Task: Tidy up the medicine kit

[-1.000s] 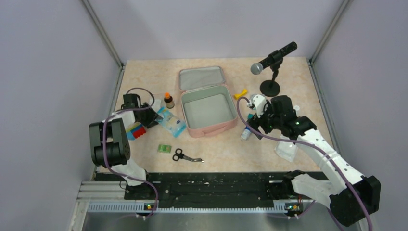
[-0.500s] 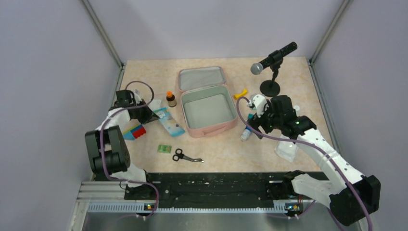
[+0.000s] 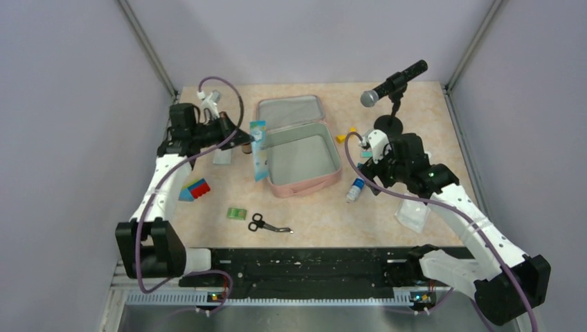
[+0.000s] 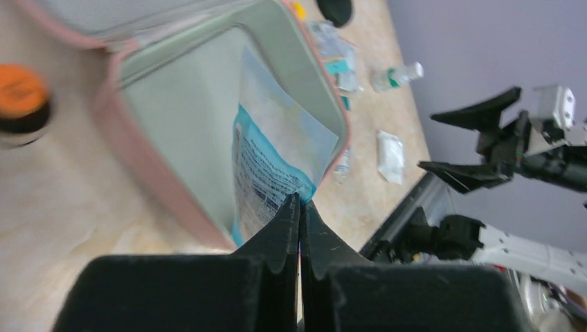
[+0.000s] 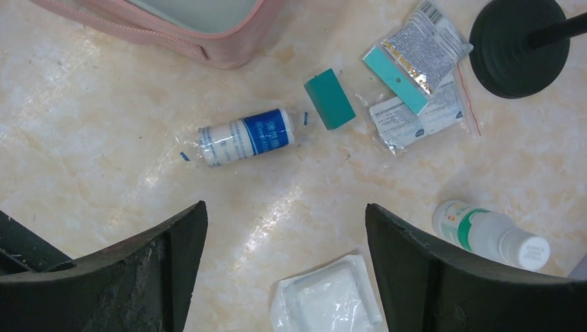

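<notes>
Holding a blue-and-white packet [image 3: 259,149] aloft in the left end effector [image 4: 299,206], clamped shut on one edge.

Shows the pink medicine kit [image 3: 304,183] lying open on the worktop [image 3: 429,124], just ahead of and below that end effector, with the packet dangling at the nearer rim. Shows the right end effector [image 5: 284,214] spread wide, gripping nothing, above a bandage roll [image 5: 246,136]. Likely risks: catching the limp packet on the rim and folding it outside if lowered too soon; losing so thin a pinch; clipping the orange-capped bottle [image 4: 21,104] just beside the end effector.
</notes>
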